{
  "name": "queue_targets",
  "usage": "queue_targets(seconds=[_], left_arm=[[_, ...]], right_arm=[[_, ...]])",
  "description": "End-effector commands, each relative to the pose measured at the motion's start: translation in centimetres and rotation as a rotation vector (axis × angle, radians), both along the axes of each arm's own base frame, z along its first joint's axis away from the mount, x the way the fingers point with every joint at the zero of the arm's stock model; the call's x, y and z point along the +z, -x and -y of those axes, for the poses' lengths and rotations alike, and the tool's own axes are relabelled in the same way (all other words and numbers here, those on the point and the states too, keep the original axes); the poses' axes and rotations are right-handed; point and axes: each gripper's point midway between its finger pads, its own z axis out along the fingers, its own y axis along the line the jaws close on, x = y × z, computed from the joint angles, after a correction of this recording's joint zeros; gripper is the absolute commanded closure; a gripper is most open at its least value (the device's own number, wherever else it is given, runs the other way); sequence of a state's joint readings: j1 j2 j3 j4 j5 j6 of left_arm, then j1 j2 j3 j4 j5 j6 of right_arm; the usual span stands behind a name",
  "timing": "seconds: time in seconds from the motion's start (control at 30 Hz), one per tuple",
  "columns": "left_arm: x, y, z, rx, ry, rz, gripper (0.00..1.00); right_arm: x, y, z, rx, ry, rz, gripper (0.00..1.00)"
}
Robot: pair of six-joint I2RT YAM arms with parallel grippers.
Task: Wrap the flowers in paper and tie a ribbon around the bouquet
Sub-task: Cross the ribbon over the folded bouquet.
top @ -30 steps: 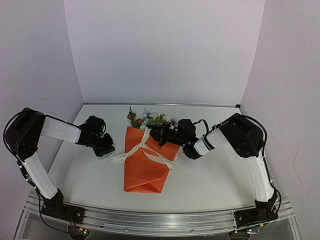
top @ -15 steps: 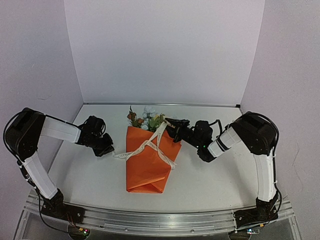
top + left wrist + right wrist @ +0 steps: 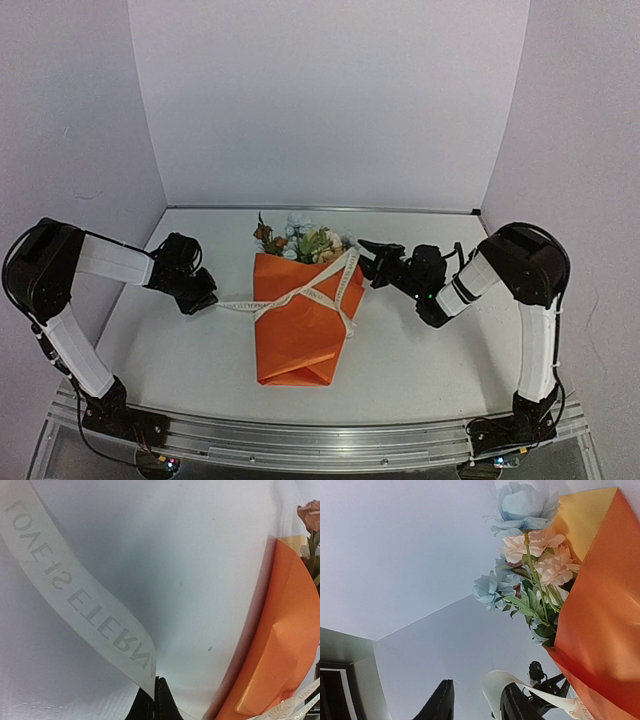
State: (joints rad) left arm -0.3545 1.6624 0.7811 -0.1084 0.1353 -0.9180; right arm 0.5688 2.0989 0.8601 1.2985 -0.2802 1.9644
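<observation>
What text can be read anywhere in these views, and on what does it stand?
"LOVE IS ETERN": on the ribbon, left wrist view, letters upside down, cut off where the left gripper pinches it.
"NAL": probably, on ribbon strands lying across the orange paper, same view, blurred.
Top view: lettering along the ribbon is too small to read.
Right wrist view: no legible text.
Nothing else bears any writing.

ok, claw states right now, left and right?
Left claw: closed, pinching the ribbon.
Right claw: open, ribbon lying against one finger, not clamped.
</observation>
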Motion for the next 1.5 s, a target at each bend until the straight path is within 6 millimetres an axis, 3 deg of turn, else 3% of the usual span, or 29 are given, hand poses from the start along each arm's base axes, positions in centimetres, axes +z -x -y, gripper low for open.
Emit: queue_targets(seconds=[0.0, 0.33, 0.57, 0.7, 0.77, 0.83, 0.93, 1.13, 1.2, 1.47], left_arm=[[1.3, 0.2, -3.3, 0.081, -0.045, 0.024, 1.0], [2.2, 0.0, -4.3, 0.09, -0.065, 0.042, 1.0], [2.8, -0.5, -3.9, 0.067, -0.048, 0.059, 1.0], [3.7, -1.0, -2.7, 0.019, -0.006, 0.081, 1.0], [4.2, -1.2, -2.1, -0.008, 0.011, 0.097, 1.0], [4.6, -1.3, -1.8, -0.022, 0.02, 0.111, 1.0], [5.2, -1.5, -1.5, -0.033, 0.026, 0.126, 1.0], [5.7, -1.6, -1.3, -0.043, 0.032, 0.14, 1.0], [5.9, -1.7, -1.3, -0.044, 0.032, 0.146, 1.0], [6.1, -1.5, -1.2, -0.044, 0.045, 0.153, 1.0]], right_arm=[[4.1, 0.4, 2.3, -0.042, -0.034, 0.126, 0.65], [1.6, 2.0, 6.7, -0.106, 0.053, 0.082, 0.64], [-0.4, 4.2, 10.8, -0.179, 0.129, 0.037, 0.66], [-2.2, 6.2, 11.3, -0.137, 0.238, -0.007, 0.66], [-3.4, 7.3, 9.9, -0.042, 0.37, -0.05, 0.65], [-4.3, 8.7, 8.3, 0.063, 0.613, -0.092, 0.59], [-1.0, 9.9, 5.2, 0.145, 0.863, -0.032, 0.47], [0.2, 9.8, -2.3, 0.324, 0.998, -0.011, 0.46], [-0.6, 10.0, -4.3, 0.371, 1.042, -0.016, 0.46], [-2.4, 10.5, -8.1, 0.459, 1.127, -0.024, 0.44]])
